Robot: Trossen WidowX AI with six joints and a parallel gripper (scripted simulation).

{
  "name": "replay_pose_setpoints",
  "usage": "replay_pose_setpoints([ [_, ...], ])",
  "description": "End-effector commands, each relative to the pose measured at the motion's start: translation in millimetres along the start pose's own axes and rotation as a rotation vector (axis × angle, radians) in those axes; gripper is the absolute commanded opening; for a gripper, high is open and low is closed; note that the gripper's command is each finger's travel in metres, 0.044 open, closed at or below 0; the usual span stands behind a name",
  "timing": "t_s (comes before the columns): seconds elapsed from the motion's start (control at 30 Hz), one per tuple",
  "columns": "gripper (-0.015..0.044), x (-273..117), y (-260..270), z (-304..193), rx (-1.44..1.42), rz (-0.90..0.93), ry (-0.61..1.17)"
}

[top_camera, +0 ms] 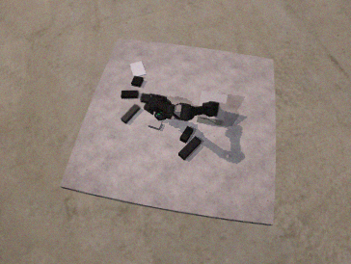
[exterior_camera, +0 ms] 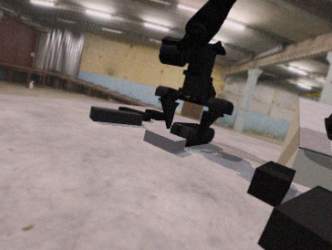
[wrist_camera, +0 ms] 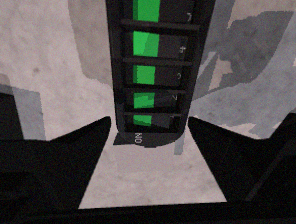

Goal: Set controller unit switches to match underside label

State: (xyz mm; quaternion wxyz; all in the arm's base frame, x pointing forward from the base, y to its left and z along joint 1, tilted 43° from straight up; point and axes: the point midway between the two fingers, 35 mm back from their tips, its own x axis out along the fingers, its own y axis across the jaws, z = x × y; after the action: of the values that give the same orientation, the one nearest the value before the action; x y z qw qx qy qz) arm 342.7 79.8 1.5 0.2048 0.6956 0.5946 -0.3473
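The dark grey controller unit (top_camera: 158, 116) (exterior_camera: 201, 133) (wrist_camera: 150, 139) lies on the bench with its switch side up towards the wrist camera. The wrist view shows the switches numbered 1 to 5, green halves on the left, beside the ON mark; the sixth is outside the frame. Which ends are pressed down I cannot tell surely. The underside label is hidden. My gripper (exterior_camera: 186, 128) (wrist_camera: 150, 120) is open, pointing down, with its fingertips on either side of the unit near its switch 1 end and a gap showing at each side in the wrist view.
A light grey block (top_camera: 155, 126) (exterior_camera: 164, 140) lies close beside the unit. Long dark blocks (top_camera: 130, 114) (top_camera: 190, 147), a smaller black block (top_camera: 186, 134) and a black cube (top_camera: 137, 81) lie around. A white square (top_camera: 137, 68) lies at the far left.
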Motion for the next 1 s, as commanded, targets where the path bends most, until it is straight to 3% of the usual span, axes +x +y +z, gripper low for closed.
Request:
replay_pose_setpoints([
  [0.0, 0.0440, 0, 0, 0, 0.000, 0.000, 0.000],
  [0.17, 0.0440, -1, 0, 2, 0.000, 0.000, -0.001],
  [0.37, 0.0440, -39, -1, 59, 0.000, -0.001, -0.003],
  [0.97, 0.0440, -40, -2, 61, 0.000, -0.001, -0.002],
])
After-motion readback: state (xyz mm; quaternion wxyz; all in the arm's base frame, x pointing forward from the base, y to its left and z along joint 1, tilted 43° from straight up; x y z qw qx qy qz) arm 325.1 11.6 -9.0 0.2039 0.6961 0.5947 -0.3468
